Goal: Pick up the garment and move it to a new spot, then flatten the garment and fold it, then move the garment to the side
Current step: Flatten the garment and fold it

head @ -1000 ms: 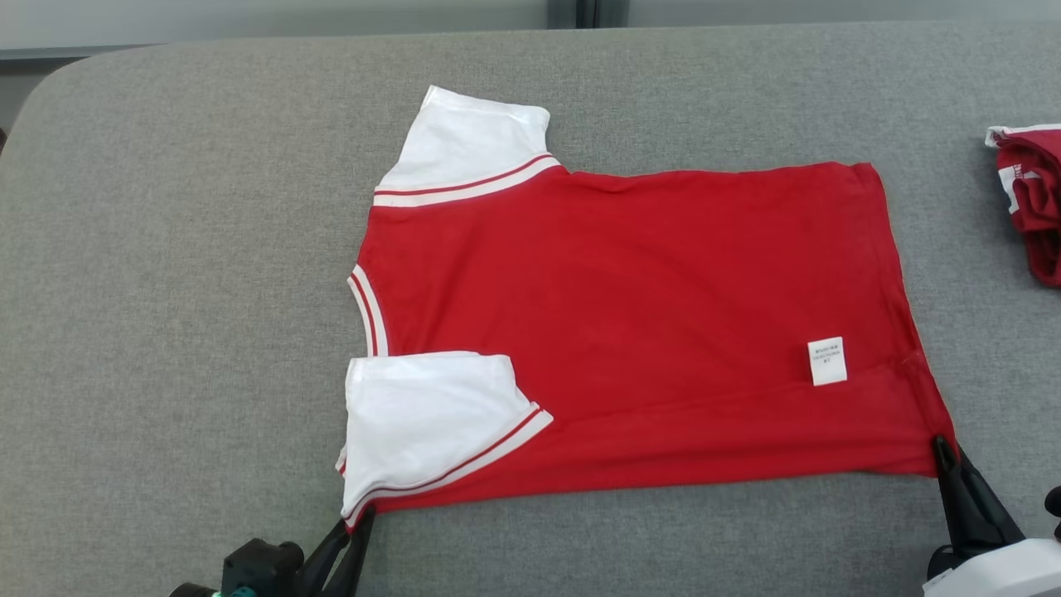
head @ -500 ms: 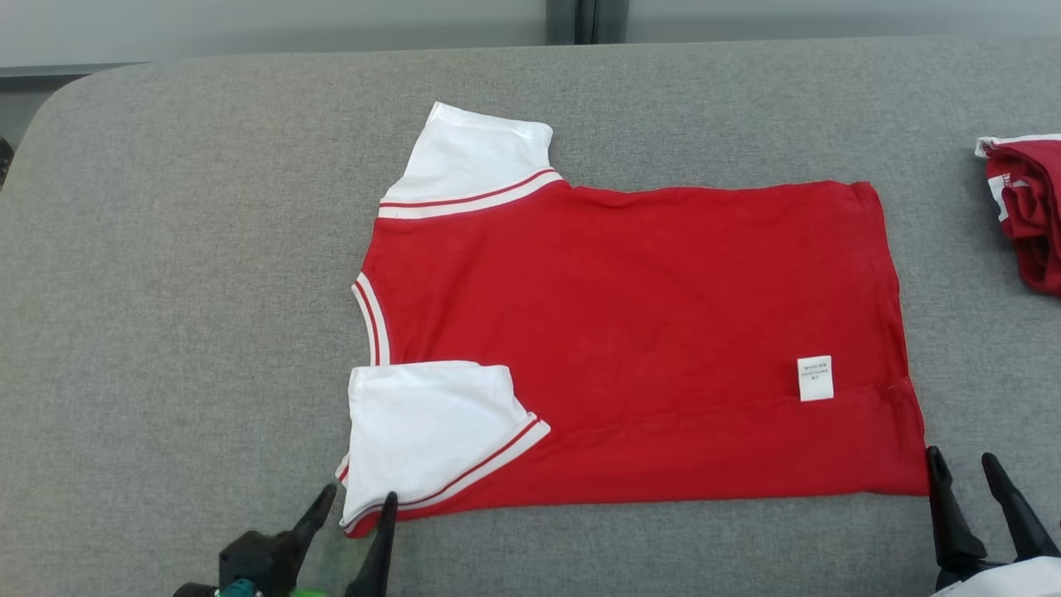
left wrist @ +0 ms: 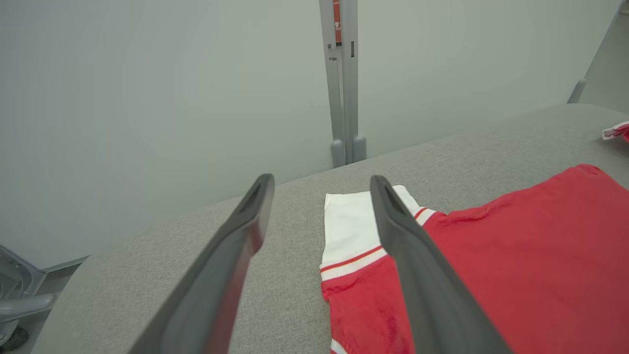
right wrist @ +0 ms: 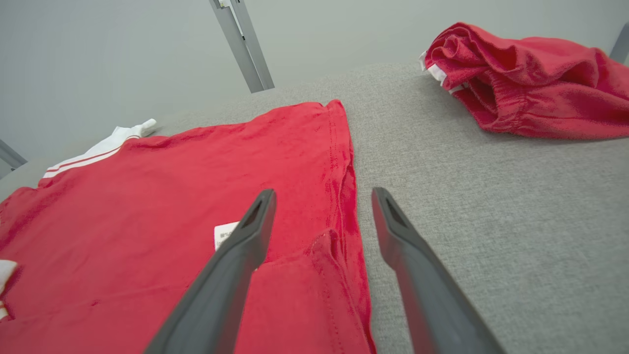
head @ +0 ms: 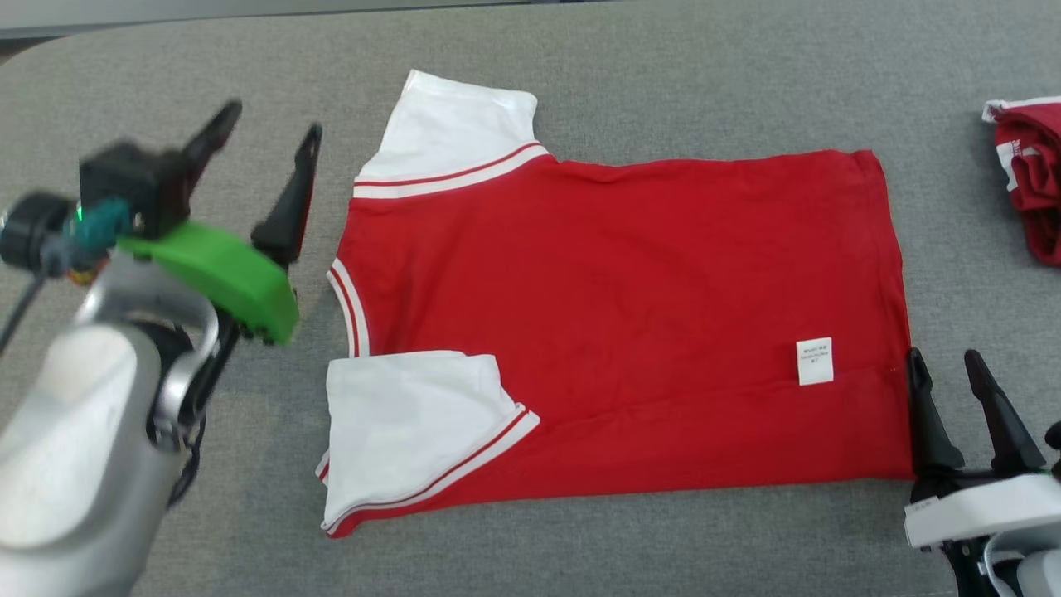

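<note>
Head view: my right gripper (head: 943, 356) is gaping empty just beside the hem of the red garment (head: 622, 315), which is lying flat on the grey table (head: 663, 75). Its white label (head: 815, 361) is showing print too small to read. My left gripper (head: 272, 118) is gaping empty beside the far white sleeve (head: 456, 124).

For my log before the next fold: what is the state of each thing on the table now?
Shirt: spread flat, held by nothing.
Near sleeve: folded onto the shirt.
Far sleeve: spread out.
Left gripper: open, empty, left of the shirt.
Right gripper: open, empty, at the shirt's right edge.
Other garment: crumpled, far right.
</note>
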Controlling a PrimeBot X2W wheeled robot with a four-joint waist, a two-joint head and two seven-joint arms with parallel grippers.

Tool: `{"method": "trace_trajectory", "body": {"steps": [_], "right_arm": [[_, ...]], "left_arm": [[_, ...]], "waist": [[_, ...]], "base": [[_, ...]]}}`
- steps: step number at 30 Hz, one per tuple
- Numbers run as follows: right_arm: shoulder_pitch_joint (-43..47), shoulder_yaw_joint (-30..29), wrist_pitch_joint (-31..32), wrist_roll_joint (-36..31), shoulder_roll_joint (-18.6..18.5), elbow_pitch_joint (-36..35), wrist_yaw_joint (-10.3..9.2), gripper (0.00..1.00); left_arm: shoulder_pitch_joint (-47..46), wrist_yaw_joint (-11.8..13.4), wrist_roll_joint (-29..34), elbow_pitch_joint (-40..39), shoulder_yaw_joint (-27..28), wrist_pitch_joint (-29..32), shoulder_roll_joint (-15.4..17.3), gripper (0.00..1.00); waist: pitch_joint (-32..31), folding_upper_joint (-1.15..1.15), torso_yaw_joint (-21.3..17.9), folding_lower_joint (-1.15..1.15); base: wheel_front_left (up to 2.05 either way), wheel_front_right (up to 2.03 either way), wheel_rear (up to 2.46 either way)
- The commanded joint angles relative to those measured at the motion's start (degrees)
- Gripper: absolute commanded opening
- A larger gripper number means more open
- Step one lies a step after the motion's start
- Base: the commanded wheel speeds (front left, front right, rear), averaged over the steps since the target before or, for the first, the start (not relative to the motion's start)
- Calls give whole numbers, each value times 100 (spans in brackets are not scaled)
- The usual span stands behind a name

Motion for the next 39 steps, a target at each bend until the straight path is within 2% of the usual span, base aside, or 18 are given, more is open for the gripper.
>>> {"method": "trace_trajectory", "body": {"steps": [1,3,6,12,15,24,29,39], "right_arm": [[-156,34,-15,-28,0,-50,-4,100],[-318,82,-15,-45,11,-100,-4,100],[-579,239,-15,-75,56,-173,-4,100],[-940,388,-14,11,209,-264,-4,100],[-1037,392,-15,32,281,-314,-3,100],[-1015,197,-15,27,413,-440,-2,100],[-1024,153,-15,-2,449,-469,-2,100],[-1073,240,-15,-63,466,-433,-3,100]], "left_arm": [[-447,-165,-55,232,-92,305,3,100],[-1219,-376,-143,688,-214,805,6,100],[-2204,-552,-356,1494,-361,1365,-45,100],[-3320,-652,-626,2746,-762,2075,82,100],[-3591,-653,-778,3082,-1054,2231,215,100],[-3951,-654,-1283,3519,-1587,2118,640,100],[-4064,-655,-1461,3654,-1824,1979,743,100],[-4355,-648,-1421,4147,-2095,1623,897,100]], "waist": [[315,0,-203,0],[506,0,-293,0],[804,0,-503,0],[1286,0,-955,0],[1491,0,-1132,0],[1845,0,-1350,0],[1944,0,-1382,0],[2033,0,-1495,0]], "base": [[0,0,0],[0,0,0],[0,0,0],[0,0,0],[0,0,0],[0,0,0],[0,0,0],[0,0,0]]}}
